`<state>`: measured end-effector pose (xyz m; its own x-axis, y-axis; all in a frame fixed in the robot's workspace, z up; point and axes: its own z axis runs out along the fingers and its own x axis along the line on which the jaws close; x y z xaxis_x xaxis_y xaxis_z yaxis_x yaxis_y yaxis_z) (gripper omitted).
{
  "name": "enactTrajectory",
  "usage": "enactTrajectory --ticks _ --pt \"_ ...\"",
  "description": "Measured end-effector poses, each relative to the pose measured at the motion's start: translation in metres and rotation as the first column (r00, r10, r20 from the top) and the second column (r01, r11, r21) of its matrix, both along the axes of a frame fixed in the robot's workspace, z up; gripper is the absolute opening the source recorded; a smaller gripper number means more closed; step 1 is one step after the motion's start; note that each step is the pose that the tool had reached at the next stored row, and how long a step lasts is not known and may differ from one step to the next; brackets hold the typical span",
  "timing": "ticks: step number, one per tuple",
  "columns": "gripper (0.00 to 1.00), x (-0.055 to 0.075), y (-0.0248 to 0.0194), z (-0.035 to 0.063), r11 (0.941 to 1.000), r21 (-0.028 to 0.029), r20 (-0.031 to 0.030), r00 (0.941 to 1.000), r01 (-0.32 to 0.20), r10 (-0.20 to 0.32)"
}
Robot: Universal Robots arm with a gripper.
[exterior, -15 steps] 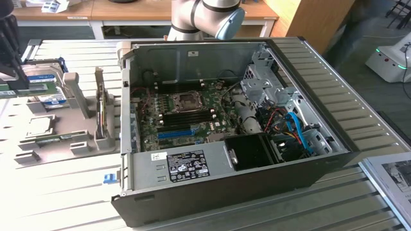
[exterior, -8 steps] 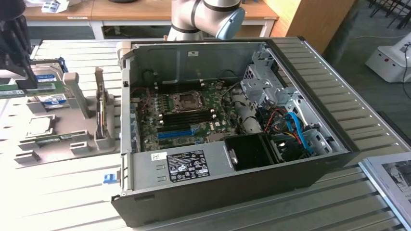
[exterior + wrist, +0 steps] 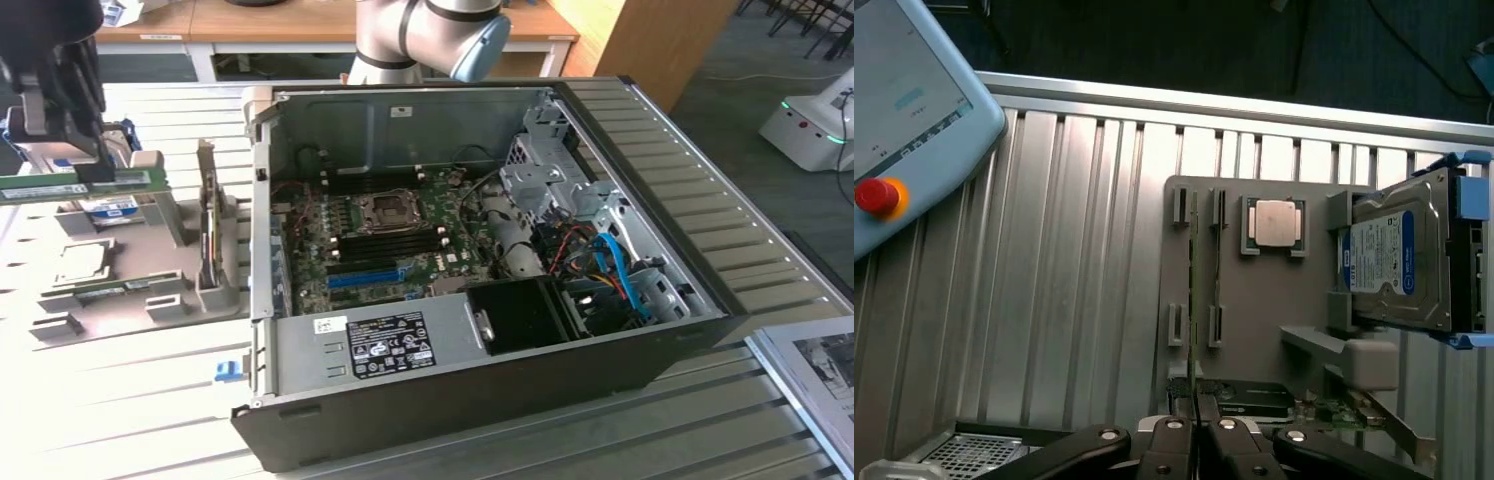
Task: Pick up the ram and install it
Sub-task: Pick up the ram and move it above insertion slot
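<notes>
The fingers point(image 3: 1176, 452) are pressed together on the ram point(image 3: 54, 188), pinching it by its upper edge. The green stick hangs level under the gripper point(image 3: 94, 170), lifted clear of what lies below. In the wrist view it shows edge-on, a thin line running out from between the fingertips. Beneath it, at the exterior view's left, a grey holder point(image 3: 1274, 310) sits on the slatted metal table point(image 3: 1074, 280). Another green stick point(image 3: 118, 290) lies low in the holder, a processor point(image 3: 1274, 225) rests in a square pocket, and a hard drive point(image 3: 1399, 265) stands on edge between blue brackets. An expansion card point(image 3: 207, 230) stands upright on the holder's side nearest the case. The open case point(image 3: 641, 330) lies on its side, well apart from the gripper toward the exterior view's right. Its motherboard point(image 3: 387, 240) is exposed, with long dark slots flanking the socket point(image 3: 394, 210). A pendant point(image 3: 904, 110) with a red button point(image 3: 876, 195) lies to the left of the holder in the wrist view.
</notes>
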<state>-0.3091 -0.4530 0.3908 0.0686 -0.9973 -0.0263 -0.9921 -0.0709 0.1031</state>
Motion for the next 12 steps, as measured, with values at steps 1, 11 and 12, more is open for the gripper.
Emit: enactTrajectory --ticks 1,11,12 --pt "0.12 0.0016 0.0 0.0 1.0 0.0 -0.0003 1.0 0.0 0.0" --pt "0.12 0.0094 0.0 0.0002 1.0 -0.0001 -0.0007 1.0 0.0 0.0" --pt "0.12 0.0094 0.0 0.0003 1.0 0.0 0.0006 1.0 0.0 0.0"
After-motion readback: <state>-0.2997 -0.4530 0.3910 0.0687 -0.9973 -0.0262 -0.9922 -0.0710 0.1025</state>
